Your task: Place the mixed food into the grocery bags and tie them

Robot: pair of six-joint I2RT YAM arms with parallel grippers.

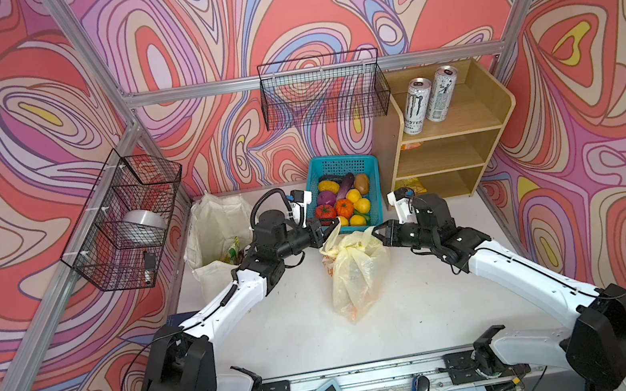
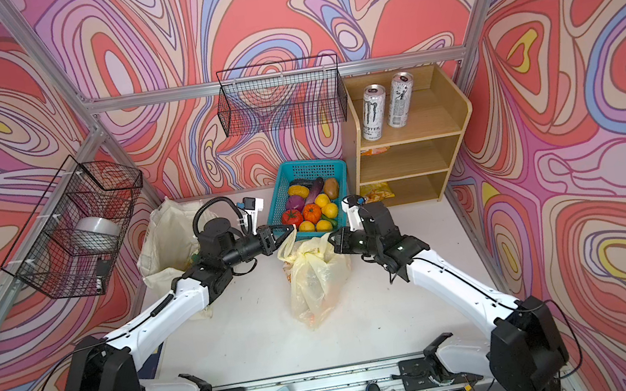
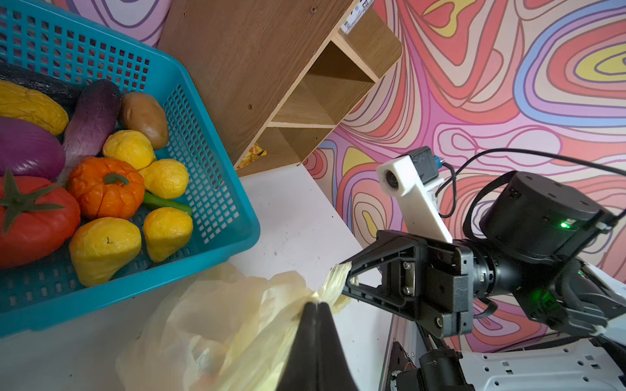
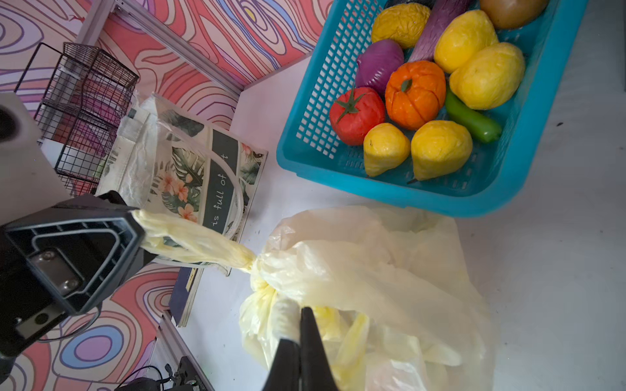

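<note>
Both arms reach in over the white surface [image 1: 280, 327] and meet at the pale-yellow plastic carrier bag [image 1: 353, 279]. The bag lies in the middle of the surface, just in front of the teal basket [image 1: 340, 165]. The left claw [image 1: 334, 228] is pressed together on one loop handle [image 4: 196, 245], which is drawn out into a taut twisted rope. The right claw [image 1: 376, 233] pinches the other handle [image 3: 333, 282] the same way. The two claws stand apart on either side of the bag's mouth, and the handles run back to a tight bunch [image 4: 259, 274] there. Whether that is a finished knot I cannot tell. Through the thin plastic, something orange [image 1: 352, 312] shows at the near end.

The basket holds toy food: a red tomato [image 1: 325, 211], an orange pumpkin [image 1: 344, 208], several yellow lemons [image 1: 362, 206], a purple eggplant [image 1: 345, 187], a purple onion [image 1: 325, 198], a brown potato [image 1: 361, 183] and a green pepper [image 4: 472, 118].

Off to the left, near the back corner, the cream canvas tote [image 1: 214, 224] stands open with a crinkly packet [image 1: 232, 252] showing inside. On the right, a wooden shelf unit [image 1: 461, 128] carries two silver-white cans [image 1: 417, 105] on top. A yellow snack packet [image 1: 411, 186] lies in its lowest compartment.
</note>
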